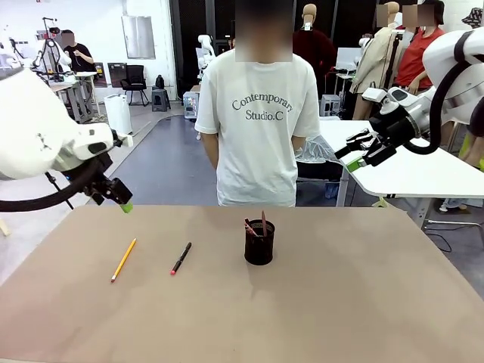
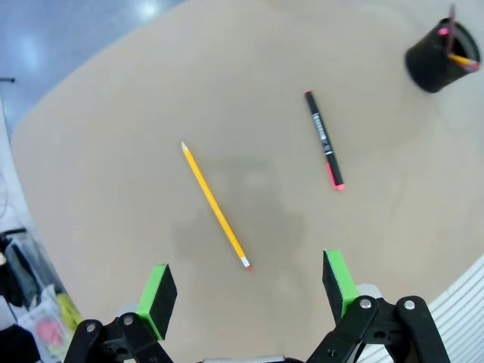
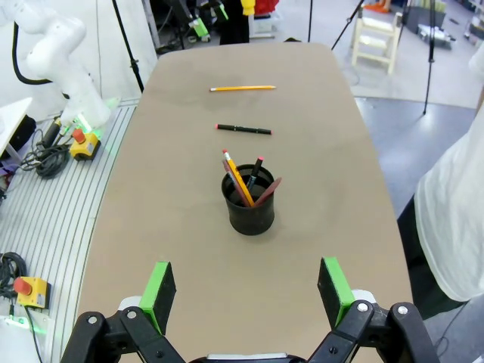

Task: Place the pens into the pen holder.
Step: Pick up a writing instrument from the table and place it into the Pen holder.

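A yellow-orange pencil (image 1: 123, 259) (image 2: 215, 206) (image 3: 242, 88) lies on the brown table, left of centre. Beside it lies a black pen with a red end (image 1: 181, 258) (image 2: 324, 139) (image 3: 243, 129). The black mesh pen holder (image 1: 259, 242) (image 2: 441, 59) (image 3: 249, 203) stands upright mid-table with several pens in it. My left gripper (image 1: 121, 198) (image 2: 249, 291) hangs open high above the table's left edge, over the pencil. My right gripper (image 1: 355, 155) (image 3: 246, 291) is open too, raised at the far right, looking down at the holder.
A person in a white T-shirt (image 1: 261, 125) stands at the far edge of the table (image 1: 363, 302), hands behind the back. A white table (image 1: 408, 170) stands behind on the right. Cables and two emergency-stop boxes (image 3: 82, 144) lie on the ribbed metal surface beside the table.
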Robot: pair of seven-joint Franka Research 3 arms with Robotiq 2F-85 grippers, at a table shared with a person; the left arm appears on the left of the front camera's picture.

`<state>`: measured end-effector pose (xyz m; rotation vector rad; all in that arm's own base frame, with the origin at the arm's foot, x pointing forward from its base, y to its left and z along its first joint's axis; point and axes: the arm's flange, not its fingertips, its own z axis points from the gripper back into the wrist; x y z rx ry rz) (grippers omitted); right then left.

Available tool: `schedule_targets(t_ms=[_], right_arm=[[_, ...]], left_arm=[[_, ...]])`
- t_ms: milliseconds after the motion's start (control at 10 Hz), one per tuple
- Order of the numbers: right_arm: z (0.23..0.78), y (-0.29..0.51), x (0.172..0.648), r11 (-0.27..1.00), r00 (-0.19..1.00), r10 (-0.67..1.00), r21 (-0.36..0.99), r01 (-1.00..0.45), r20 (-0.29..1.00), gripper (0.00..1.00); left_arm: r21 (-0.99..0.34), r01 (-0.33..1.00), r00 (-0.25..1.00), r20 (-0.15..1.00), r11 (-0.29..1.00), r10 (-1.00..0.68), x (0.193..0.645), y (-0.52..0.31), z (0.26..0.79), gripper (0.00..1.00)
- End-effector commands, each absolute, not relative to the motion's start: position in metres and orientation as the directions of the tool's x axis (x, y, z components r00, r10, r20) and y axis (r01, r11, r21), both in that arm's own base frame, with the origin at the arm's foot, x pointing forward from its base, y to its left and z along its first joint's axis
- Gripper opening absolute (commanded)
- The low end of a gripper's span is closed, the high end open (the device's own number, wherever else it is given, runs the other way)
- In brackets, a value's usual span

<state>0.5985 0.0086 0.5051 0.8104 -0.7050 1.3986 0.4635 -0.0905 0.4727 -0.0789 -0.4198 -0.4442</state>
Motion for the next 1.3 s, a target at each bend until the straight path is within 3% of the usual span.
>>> schedule_targets(t_ms=[0, 100, 500, 700, 1200], right_arm=[[0.509, 0.01, 0.602, -0.001, 0.055, 0.564, 0.067, -0.998, 0.824, 1.0], [0.509, 0.01, 0.602, -0.001, 0.055, 0.564, 0.067, -0.998, 0.824, 1.0], [0.509, 0.01, 0.602, -0.001, 0.055, 0.564, 0.067, -0.998, 0.824, 1.0], [0.509, 0.01, 0.602, -0.001, 0.055, 0.564, 0.067, -0.998, 0.824, 1.0], [0.509, 0.01, 0.602, -0.001, 0.055, 0.564, 0.067, -0.998, 0.824, 1.0]], left_arm=[[0.001, 0.504, 0.795, 0.39, 0.863, -0.465, 0.479, -0.095, 0.471, 1.0], [0.016, 0.433, 0.819, 0.411, 0.901, -0.401, 0.464, -0.091, 0.473, 1.0], [0.014, 0.444, 0.817, 0.405, 0.896, -0.411, 0.471, -0.095, 0.47, 1.0], [0.056, 0.296, 0.91, 0.286, 0.953, -0.3, 0.498, -0.127, 0.456, 1.0], [0.101, 0.296, 0.933, 0.18, 0.95, -0.31, 0.542, -0.184, 0.402, 1.0]])
